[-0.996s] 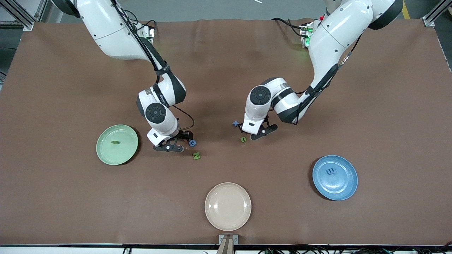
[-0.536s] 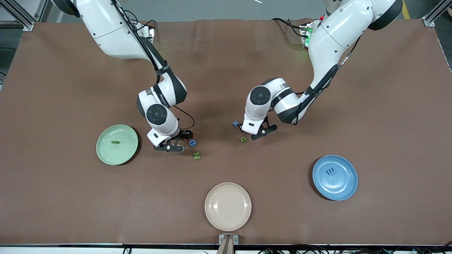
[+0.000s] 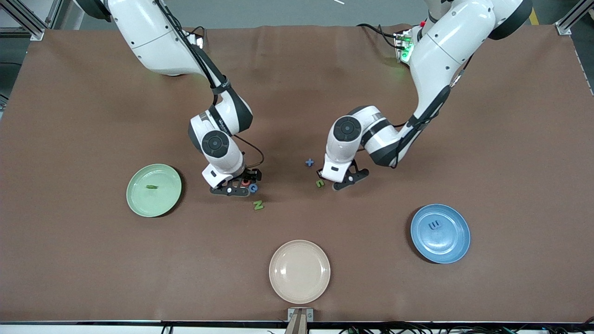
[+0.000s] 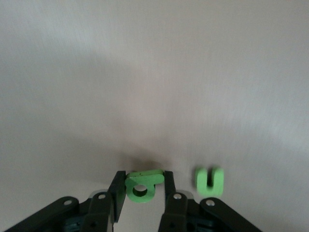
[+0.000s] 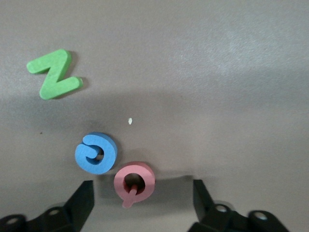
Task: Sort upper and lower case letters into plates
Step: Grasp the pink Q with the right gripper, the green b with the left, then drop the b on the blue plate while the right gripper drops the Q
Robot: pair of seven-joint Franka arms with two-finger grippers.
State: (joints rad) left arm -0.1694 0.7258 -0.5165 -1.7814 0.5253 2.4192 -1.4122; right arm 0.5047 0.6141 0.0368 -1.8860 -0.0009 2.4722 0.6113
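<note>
From the front view, your two arms work low over the middle of the brown table (image 3: pixel 417 139). The right gripper (image 3: pixel 236 188) sits at the tabletop beside the blue letter (image 3: pixel 253 188), with the green N (image 3: pixel 258 204) a little nearer the camera. The left gripper (image 3: pixel 345 181) is down just beside the green u (image 3: pixel 319 183); the blue plus sign (image 3: pixel 309 162) lies farther from the camera than that. The pale green plate (image 3: pixel 139 204) toward the right arm's end already carries a green piece (image 3: pixel 150 187), the blue plate (image 3: pixel 457 250) toward the left arm's end a blue one (image 3: pixel 435 225), so sorting is probably only begun. The beige plate (image 3: pixel 300 297) lies nearest the camera, and metal frame posts stand at the table's corners.

In the left wrist view, your gripper (image 4: pixel 143 191) is pinched narrow on a green letter with a round hole (image 4: pixel 141 185), gripped by its edges, likely so it can lift flat. The u (image 4: pixel 209 181) lies just beside it on the cloth.

In the right wrist view, your gripper (image 5: pixel 143 198) stands wide, its fingers (image 5: pixel 83 198) straddling the pink Q-shaped letter (image 5: pixel 133 182), which touches the blue letter (image 5: pixel 95 152); that crowding may be why the spread is so generous. The N (image 5: pixel 53 74) lies well apart.
</note>
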